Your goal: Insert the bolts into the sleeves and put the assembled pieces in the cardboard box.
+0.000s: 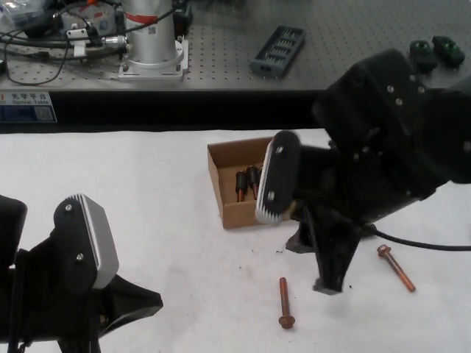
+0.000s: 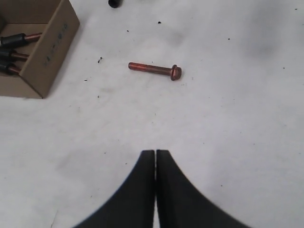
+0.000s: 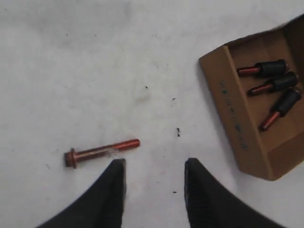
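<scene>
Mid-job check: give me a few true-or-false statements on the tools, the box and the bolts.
1. The left tool is shut. True.
2. The right tool holds a bolt. False: it is open and empty; the bolt lies loose beside it.
3. The cardboard box holds three assembled pieces. True.
4. Every bolt is already boxed. False: two bolts lie loose on the table.

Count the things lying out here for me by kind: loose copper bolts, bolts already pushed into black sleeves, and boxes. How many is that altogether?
Loose bolts on the bench: 2
Assembled pieces in the box: 3
Cardboard box: 1
Total: 6
</scene>
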Robot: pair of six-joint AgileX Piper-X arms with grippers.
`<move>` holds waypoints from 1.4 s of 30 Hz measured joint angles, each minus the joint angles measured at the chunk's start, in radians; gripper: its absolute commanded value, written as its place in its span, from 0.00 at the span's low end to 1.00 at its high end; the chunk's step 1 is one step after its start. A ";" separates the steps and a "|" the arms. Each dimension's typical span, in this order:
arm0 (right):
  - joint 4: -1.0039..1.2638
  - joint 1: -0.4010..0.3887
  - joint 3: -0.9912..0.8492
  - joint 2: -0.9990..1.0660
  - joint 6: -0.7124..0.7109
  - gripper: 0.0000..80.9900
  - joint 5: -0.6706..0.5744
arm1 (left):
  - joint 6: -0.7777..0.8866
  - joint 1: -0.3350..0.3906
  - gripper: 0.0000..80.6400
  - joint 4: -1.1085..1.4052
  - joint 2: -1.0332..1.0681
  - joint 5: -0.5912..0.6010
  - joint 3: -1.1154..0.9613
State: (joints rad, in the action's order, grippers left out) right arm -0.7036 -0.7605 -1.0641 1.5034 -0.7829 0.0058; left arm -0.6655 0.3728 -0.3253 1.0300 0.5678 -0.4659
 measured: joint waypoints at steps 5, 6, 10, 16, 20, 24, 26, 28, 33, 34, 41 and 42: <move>0.017 -0.028 0.000 0.044 -0.250 0.38 0.119 | -0.025 0.000 0.01 0.000 0.000 -0.032 0.000; 0.017 -0.033 0.000 0.059 -0.308 0.38 0.149 | -0.030 0.000 0.01 0.000 0.000 -0.035 0.000; 0.022 -0.052 0.004 0.117 -0.480 0.38 0.239 | -0.044 0.000 0.01 0.000 0.000 -0.042 0.000; 0.102 -0.067 0.004 0.228 -0.639 0.38 0.326 | -0.114 0.002 0.01 0.000 0.000 -0.137 0.000; 0.086 -0.069 0.004 0.265 -0.639 0.38 0.324 | -0.165 0.002 0.01 0.000 0.000 -0.203 0.000; 0.085 -0.072 0.008 0.283 -0.634 0.38 0.287 | -0.203 0.002 0.01 -0.006 0.000 -0.224 0.000; 0.089 -0.078 0.017 0.283 -0.631 0.38 0.267 | -0.236 0.002 0.01 -0.015 0.000 -0.255 0.000; 0.097 -0.088 0.032 0.283 -0.623 0.38 0.245 | -0.280 0.002 0.01 -0.028 0.000 -0.296 0.000; 0.127 -0.103 0.058 0.283 -0.593 0.38 0.212 | -0.372 0.002 0.01 -0.060 -0.002 -0.390 0.000; 0.137 -0.106 0.060 0.283 -0.579 0.38 0.199 | -0.387 0.002 0.01 -0.071 -0.002 -0.393 0.000; 0.270 -0.135 0.063 0.283 -0.454 0.38 0.139 | -0.432 0.002 0.01 -0.113 -0.002 -0.400 0.000; 0.290 -0.137 0.063 0.283 -0.433 0.38 0.136 | -0.434 0.002 0.01 -0.113 -0.002 -0.400 0.000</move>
State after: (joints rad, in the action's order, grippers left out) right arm -0.4132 -0.8970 -1.0015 1.7863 -1.2154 0.1421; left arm -1.0994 0.3748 -0.4383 1.0277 0.1677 -0.4659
